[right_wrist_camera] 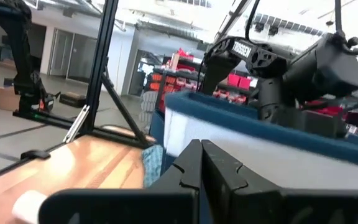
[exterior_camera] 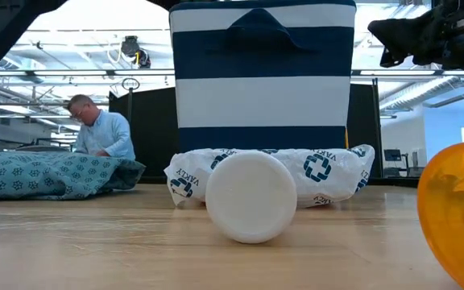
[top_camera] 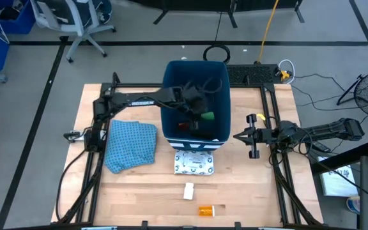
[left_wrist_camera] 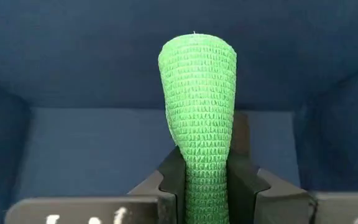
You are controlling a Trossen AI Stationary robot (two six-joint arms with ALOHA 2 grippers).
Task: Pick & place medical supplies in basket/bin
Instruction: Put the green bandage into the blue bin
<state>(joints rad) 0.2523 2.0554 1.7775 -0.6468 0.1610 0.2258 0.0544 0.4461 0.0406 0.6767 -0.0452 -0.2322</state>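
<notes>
Standing up between the two dark fingers point(left_wrist_camera: 166, 180) of the left gripper point(left_wrist_camera: 206, 186), the green bar point(left_wrist_camera: 199, 106) is clamped at its lower end, its wider free end rising clear above the fingertips. From above, this same green bar point(top_camera: 207, 115) shows just beyond the left gripper point(top_camera: 197, 110), both of them over the open mouth of the dark-blue bin point(top_camera: 171, 96); the wrist view has the bin's blue inner walls point(left_wrist_camera: 73, 56) and floor and a brown item behind the bar. A red item point(top_camera: 184, 125) lies inside the bin, close to the gripper.

Touching the bin's near wall on the table lies the white black-patterned flat packet point(top_camera: 193, 163), which the low view shows crumpled against the bin's white-striped base point(exterior_camera: 260, 105). Nearer the table's front edge sit the white bottle point(top_camera: 188, 190) and then the orange bottle point(top_camera: 206, 209), each well apart from the bin. The blue patterned cloth point(top_camera: 131, 144) is heaped to the left of the bin, beside it.

The right gripper point(top_camera: 243, 136) waits to the right of the bin, off to its side above the table, its fingers point(right_wrist_camera: 219, 165) pressed together on nothing.

A person point(exterior_camera: 99, 129) is in the room beyond the table.
</notes>
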